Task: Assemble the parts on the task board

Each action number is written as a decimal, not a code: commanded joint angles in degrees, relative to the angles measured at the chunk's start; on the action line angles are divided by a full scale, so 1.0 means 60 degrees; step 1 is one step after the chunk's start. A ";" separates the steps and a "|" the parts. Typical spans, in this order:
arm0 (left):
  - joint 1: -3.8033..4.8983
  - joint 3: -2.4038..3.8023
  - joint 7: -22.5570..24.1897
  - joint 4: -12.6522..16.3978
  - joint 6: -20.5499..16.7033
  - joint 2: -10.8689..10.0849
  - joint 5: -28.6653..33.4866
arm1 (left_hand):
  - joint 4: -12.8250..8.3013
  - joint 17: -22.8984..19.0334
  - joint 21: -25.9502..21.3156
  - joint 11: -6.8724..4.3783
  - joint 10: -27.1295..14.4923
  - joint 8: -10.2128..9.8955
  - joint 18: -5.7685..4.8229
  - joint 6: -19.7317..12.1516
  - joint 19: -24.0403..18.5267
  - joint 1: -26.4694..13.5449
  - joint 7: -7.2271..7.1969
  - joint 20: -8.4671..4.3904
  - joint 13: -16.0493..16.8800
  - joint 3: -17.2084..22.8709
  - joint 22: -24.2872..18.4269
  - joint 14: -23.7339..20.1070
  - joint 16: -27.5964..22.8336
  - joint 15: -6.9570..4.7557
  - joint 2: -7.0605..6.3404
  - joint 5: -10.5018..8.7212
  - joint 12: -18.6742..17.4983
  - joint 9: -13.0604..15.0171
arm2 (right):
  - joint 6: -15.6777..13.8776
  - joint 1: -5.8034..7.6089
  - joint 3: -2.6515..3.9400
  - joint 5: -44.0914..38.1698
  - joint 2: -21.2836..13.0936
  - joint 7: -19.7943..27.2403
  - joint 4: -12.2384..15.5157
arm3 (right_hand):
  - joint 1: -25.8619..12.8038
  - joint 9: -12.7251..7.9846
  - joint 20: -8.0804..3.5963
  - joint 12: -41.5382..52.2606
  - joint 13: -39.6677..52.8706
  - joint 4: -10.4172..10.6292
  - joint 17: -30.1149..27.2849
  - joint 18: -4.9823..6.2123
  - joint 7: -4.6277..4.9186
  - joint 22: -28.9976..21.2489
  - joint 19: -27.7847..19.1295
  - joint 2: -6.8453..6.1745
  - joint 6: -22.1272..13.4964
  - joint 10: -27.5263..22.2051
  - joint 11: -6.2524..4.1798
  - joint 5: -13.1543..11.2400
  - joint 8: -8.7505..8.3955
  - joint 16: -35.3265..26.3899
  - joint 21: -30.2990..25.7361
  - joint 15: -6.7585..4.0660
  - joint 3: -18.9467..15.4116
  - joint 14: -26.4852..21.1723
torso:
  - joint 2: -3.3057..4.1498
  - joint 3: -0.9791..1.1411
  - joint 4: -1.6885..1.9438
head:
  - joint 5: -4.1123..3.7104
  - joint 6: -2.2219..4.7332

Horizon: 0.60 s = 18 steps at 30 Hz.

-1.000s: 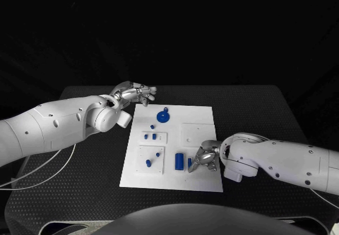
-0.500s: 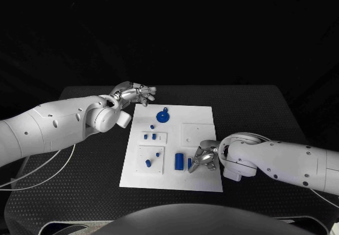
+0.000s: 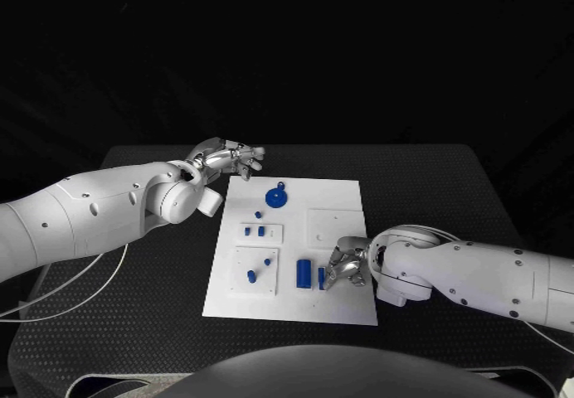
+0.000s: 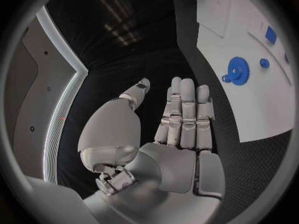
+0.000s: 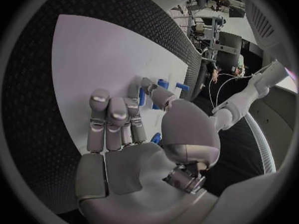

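Here, flat white task board [image 3: 338, 207], round blue gear [image 3: 276, 197]

You've got the black, mesh-textured table [image 3: 443, 178] filling the middle of the head view, with plain dark backdrop from 10 to 2 o'clock. Thin white cables [image 3: 72, 286] loop across the table's edge around 8 o'clock.

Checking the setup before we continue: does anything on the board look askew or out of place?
Nothing stands out. The task board lies flat, the blue gear and small parts sit on it, and the right hand hovers by the narrow blue block.
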 commanded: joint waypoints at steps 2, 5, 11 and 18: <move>0.0013 0.0005 0.0052 0.0032 0.0116 -0.0002 -0.0045 | 0.0072 0.0014 -0.0032 0.0002 -0.0093 -0.0039 0.0129 -0.0045 -0.0062 0.0053 0.0035 -0.0363 -0.0010 -0.0004 0.0177 -0.0069 -0.0058 -0.0016 -0.0044 -0.0050 -0.0022 0.0014 | -0.0062 -0.0032 -0.0023 -0.0407 -0.0017 -0.0235 -0.0055 | -0.0041 -0.0019 0.0006 -0.0010 -0.0021 0.0021 -0.0021 0.0192 0.0000 -0.0019 0.0078 0.0110 0.0070 0.0063 0.0003 -0.0048 -0.0009 -0.0005 0.0049 -0.0019 0.0144 0.0042 | -0.0002 0.0000 0.0005 | -0.0003 0.0001; 0.0013 0.0005 0.0051 0.0032 0.0116 -0.0002 -0.0047 | 0.0074 0.0015 -0.0032 0.0002 -0.0093 -0.0039 0.0129 -0.0045 -0.0062 0.0054 0.0035 -0.0363 -0.0009 -0.0005 0.0177 -0.0069 -0.0058 -0.0016 -0.0044 -0.0050 -0.0022 0.0014 | -0.0060 -0.0034 -0.0023 -0.0406 -0.0024 -0.0269 -0.0068 | -0.0094 -0.0033 0.0019 -0.0021 -0.0029 0.0047 -0.0031 0.0192 0.0003 -0.0023 0.0086 0.0087 0.0075 0.0079 0.0006 -0.0038 -0.0020 -0.0014 0.0053 -0.0016 0.0205 0.0053 | -0.0005 -0.0002 0.0004 | -0.0004 0.0001; 0.0013 0.0005 0.0046 0.0041 0.0131 -0.0001 -0.0048 | 0.0079 0.0015 -0.0032 0.0002 -0.0093 -0.0039 0.0129 -0.0046 -0.0063 0.0054 0.0035 -0.0363 -0.0009 -0.0006 0.0177 -0.0069 -0.0058 -0.0016 -0.0042 -0.0051 -0.0021 0.0015 | 0.0001 -0.0035 -0.0023 -0.0330 -0.0043 -0.0269 -0.0088 | -0.0109 -0.0046 0.0026 -0.0027 -0.0031 0.0031 -0.0039 0.0192 0.0001 -0.0025 0.0096 0.0052 0.0098 0.0092 0.0004 -0.0025 -0.0024 -0.0020 0.0062 -0.0015 0.0266 0.0066 | -0.0003 -0.0005 0.0002 | 0.0012 0.0001; 0.0013 0.0005 0.0049 0.0013 0.0122 0.0009 -0.0050 | 0.0083 0.0015 -0.0032 0.0002 -0.0094 -0.0039 0.0129 -0.0046 -0.0063 0.0055 0.0035 -0.0363 -0.0009 -0.0008 0.0177 -0.0069 -0.0058 -0.0016 -0.0041 -0.0051 -0.0021 0.0015 | 0.0003 -0.0032 -0.0019 0.0470 -0.0266 -0.0184 -0.0024 | -0.0255 -0.0091 0.0046 -0.0058 -0.0035 0.0039 -0.0055 0.0192 0.0021 -0.0033 0.0096 -0.0199 0.0063 0.0077 0.0026 0.0010 -0.0075 -0.0039 0.0065 -0.0005 0.0271 0.0078 | -0.0007 -0.0001 0.0000 | 0.0005 0.0001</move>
